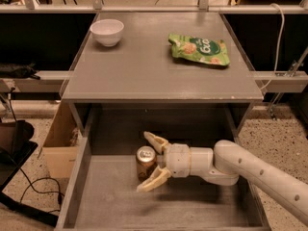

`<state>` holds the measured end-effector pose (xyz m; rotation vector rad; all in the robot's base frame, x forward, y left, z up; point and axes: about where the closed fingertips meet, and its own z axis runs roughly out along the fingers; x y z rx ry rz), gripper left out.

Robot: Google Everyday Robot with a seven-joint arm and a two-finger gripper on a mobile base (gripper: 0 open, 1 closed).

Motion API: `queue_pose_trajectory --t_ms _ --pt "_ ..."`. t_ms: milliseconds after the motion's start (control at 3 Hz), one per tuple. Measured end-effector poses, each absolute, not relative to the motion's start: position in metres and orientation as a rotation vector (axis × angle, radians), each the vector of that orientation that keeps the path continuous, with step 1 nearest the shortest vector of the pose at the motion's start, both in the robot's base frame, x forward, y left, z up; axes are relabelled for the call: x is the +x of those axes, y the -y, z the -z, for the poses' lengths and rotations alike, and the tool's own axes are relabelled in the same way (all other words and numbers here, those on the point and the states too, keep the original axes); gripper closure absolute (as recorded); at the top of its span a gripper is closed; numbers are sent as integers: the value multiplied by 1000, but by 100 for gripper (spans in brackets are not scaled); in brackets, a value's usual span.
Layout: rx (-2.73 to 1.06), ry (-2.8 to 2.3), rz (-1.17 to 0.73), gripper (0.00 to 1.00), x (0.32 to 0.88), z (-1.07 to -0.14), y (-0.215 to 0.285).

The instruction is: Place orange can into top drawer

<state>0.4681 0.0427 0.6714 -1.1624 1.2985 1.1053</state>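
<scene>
The orange can (145, 160) stands upright on the flat bottom of the pulled-out top drawer (110, 201), towards its back and left of middle. My gripper (143, 162) reaches in from the right, low inside the drawer. Its two pale fingers (155, 141) are spread wide, one behind the can and one in front of it. The can sits between them, and the jaws are wider than the can. The white arm runs off to the lower right.
On the grey tabletop (144, 66) above the drawer are a white bowl (107, 32) at the back left and a green snack bag (198, 48) at the back right. A cardboard box (60, 138) stands on the floor left of the drawer. Cables lie at the lower left.
</scene>
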Motion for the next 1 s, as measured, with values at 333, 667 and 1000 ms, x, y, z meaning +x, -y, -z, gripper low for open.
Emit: queue_pose_trajectory --t_ms 333,667,1000 --pt "-1205 -1287 -1087 0 460 -697 -20" --pt "-1332 -1303 -1033 0 457 -727 8" --pt "-1539 -1345 -959 0 453 -751 42"
